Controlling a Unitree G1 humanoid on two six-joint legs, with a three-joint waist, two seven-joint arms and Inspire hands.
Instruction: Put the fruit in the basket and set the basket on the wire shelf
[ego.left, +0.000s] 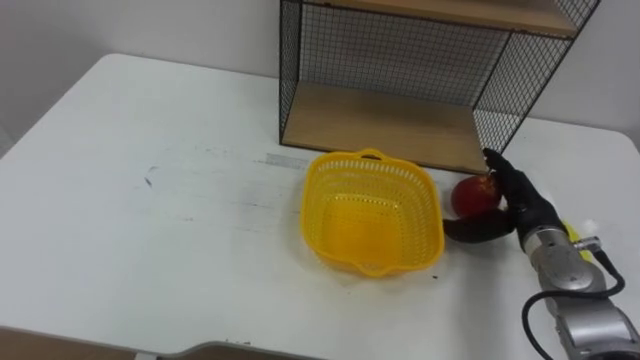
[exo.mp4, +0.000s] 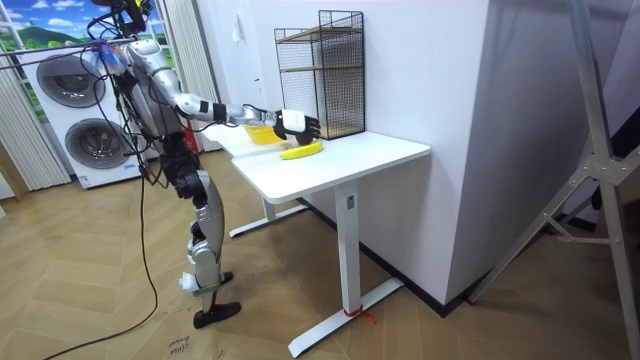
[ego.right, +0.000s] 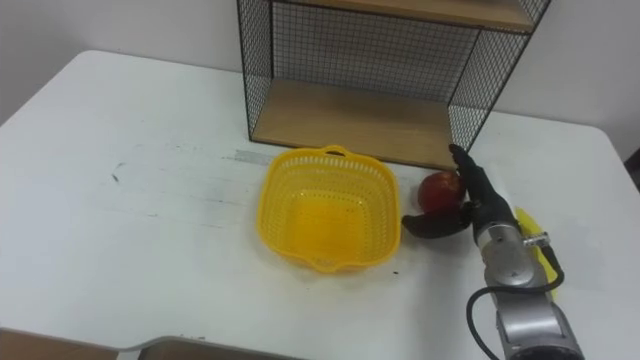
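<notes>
— Nearest to us, on the right of the white table (ego.right: 120, 200), what do we have?

— We have the robot's right hand (ego.right: 488, 212), its arm reaching forward over the tabletop. In the room view the robot stands at the table's edge with that arm stretched out.

— And the hand itself?

— We see it spread wide. The thumb lies along the near side of a red apple (ego.right: 440, 188) and the fingers run up its right side, fairly straight. The apple sits on the table in that fork. We cannot tell whether the hand presses on it.

— Any other fruit?

— A banana (exo.mp4: 300, 151) lies on the table under the wrist, mostly covered by it in the eye views.

— Where is the basket?

— Just left of the apple we find the yellow plastic basket (ego.right: 280, 175), upright on the table with nothing in it.

— And beyond that?

— Behind both stands the black wire shelf (ego.right: 350, 60), against the wall. Its lower wooden board (ego.right: 350, 120) is bare, just beyond the basket's far rim.
</notes>
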